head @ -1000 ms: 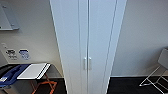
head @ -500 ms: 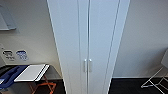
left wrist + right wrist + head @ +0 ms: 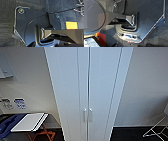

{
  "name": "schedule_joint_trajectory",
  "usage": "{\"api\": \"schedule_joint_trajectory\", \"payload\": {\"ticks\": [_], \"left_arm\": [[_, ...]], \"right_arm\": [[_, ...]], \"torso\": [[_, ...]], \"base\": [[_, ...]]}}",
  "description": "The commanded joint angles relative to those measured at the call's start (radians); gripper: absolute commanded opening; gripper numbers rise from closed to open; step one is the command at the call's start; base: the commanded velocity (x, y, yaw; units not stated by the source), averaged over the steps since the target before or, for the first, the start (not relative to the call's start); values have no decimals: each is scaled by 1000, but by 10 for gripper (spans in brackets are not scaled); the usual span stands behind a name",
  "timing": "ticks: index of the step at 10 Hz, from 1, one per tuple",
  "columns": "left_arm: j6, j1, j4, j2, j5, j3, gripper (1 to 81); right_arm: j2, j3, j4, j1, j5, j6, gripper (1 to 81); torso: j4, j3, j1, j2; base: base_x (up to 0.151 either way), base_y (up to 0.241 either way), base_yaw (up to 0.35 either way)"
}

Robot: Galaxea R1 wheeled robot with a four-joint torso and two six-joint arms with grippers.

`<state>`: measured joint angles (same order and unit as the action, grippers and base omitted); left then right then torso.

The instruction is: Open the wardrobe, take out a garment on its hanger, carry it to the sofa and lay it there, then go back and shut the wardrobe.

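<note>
Wardrobe dead ahead at 12 o'clock in the head view, tall, white, both slim doors closed, meeting at a narrow centre seam. Two small vertical handles side by side at that seam, low in the picture. Likely stiff, light panels swinging on hinges at the outer edges; smooth painted faces offering no purchase, so best taken by a handle, pulled outward and round. Thin handles, probably slippery, easy to slide off.

At 8 o'clock, a folding tabletop on orange crossed legs, blue bin lid beside it; at 4 o'clock, a chair on white wire legs; printed signs on the wall at 9 o'clock.

Wrist views add dark carpet under the robot's own plates, an orange patch on the floor, absent from the head view. State of either end effector: cannot tell, fingers not made out.
</note>
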<state>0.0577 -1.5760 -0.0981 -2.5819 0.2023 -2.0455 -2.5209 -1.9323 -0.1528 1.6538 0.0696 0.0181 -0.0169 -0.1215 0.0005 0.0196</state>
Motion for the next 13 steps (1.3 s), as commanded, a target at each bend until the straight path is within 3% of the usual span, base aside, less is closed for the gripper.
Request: {"api": "schedule_joint_trajectory", "payload": {"ticks": [1, 13], "left_arm": [[-1, 21, -15, 18, -52, 16, 811], [-1, 21, -20, 11, -52, 15, 811]], "right_arm": [[25, 18, -13, -25, -59, -6, 811], [14, 17, -14, -35, -59, -6, 811]], "torso": [[0, 0, 0, 0], [0, 0, 1, 0]], "base": [[107, 0, 0], [96, 0, 0]]}}
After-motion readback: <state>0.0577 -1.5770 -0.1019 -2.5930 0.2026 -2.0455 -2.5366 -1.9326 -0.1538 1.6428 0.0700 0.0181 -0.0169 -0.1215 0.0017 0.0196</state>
